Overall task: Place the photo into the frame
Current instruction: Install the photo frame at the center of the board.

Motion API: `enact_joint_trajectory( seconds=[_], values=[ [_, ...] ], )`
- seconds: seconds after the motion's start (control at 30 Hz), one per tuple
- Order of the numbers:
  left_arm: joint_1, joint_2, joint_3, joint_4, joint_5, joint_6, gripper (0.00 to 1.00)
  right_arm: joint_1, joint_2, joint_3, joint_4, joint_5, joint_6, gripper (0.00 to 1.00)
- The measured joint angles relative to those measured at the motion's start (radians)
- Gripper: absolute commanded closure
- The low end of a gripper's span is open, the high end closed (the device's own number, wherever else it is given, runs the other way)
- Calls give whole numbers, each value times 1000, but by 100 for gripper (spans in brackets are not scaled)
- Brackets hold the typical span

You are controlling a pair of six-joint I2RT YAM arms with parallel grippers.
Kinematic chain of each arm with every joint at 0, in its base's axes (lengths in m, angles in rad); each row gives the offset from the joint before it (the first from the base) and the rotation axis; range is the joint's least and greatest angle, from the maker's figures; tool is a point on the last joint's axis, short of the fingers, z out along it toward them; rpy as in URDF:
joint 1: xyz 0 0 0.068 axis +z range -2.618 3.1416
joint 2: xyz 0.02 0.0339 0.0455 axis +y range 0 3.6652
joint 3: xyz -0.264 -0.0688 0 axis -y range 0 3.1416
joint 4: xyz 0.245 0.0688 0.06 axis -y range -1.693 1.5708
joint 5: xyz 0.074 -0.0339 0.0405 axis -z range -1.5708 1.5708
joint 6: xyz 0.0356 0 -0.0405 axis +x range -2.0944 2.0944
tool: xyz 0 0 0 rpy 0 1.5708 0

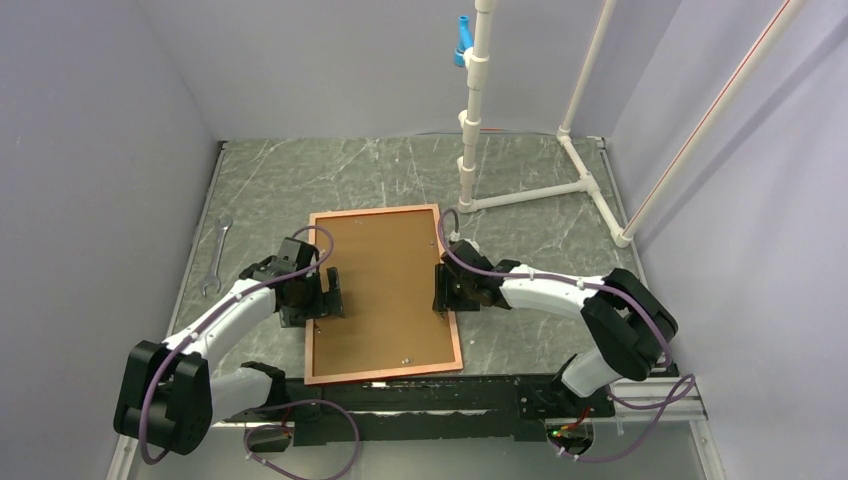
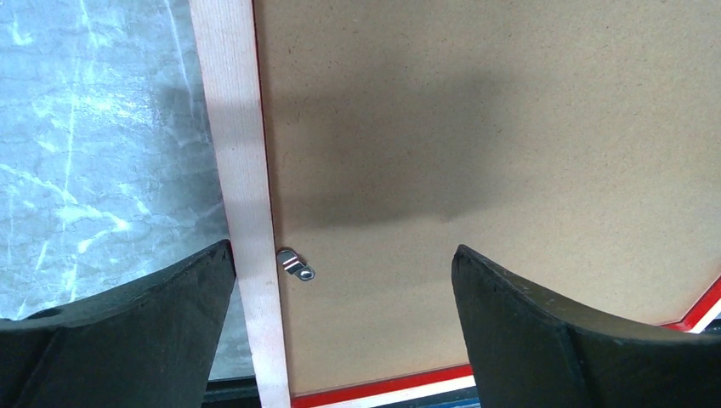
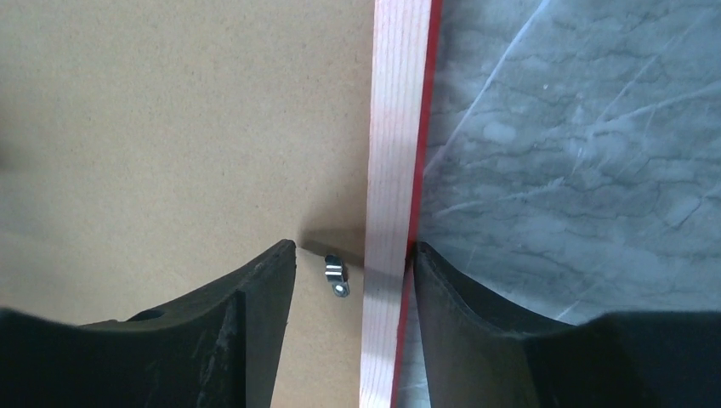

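The work surface is a grey-green marble-patterned table top [image 1: 350, 175], enclosed by plain lavender walls [image 1: 330, 60] on the left, rear and right. A black mounting rail [image 1: 440, 400] runs along its near edge and carries both arm bases. At the rear right stands a white plastic pipe stand [image 1: 475, 100] with a blue fitting [image 1: 462, 38] near its top; its legs spread across the table's rear right corner. A silver open-ended wrench [image 1: 217, 255] lies near the left edge of the table, well apart from the work. The thin-edged orange-brown rectangular picture frame [image 1: 372, 210] lies flat at the centre of the table, back side up, with a flat brown fibreboard backing panel [image 1: 385, 290] seated inside its rim. The left gripper [image 2: 342, 249] is positioned over the frame's left edge with its fingers spread wide. One finger is over the table, the other over the panel, and a small metal retaining clip [image 2: 295, 263] lies between them beside the rim. The right gripper [image 3: 353, 246] is positioned over the frame's right edge with its fingers drawn about halfway in, straddling the rim. The outer finger sits against the rim's red outer face, the inner finger is over the panel clear of the rim, and a second small metal clip [image 3: 336, 276] lies in the gap.
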Motion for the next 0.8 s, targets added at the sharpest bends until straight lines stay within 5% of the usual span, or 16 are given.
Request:
enact_joint_trajectory(
  seconds=[0.2, 0.47, 0.8],
  values=[
    [-4, -2, 0, 6, 18, 0, 4, 7, -16, 0, -53, -9, 8, 43],
    [-22, 6, 7, 18, 23, -5, 1, 21, -51, -17, -98, -6, 17, 28],
    [-23, -174, 58, -84, -108, -75, 1, 44, -37, 17, -211, 100, 18, 33]
  ],
)
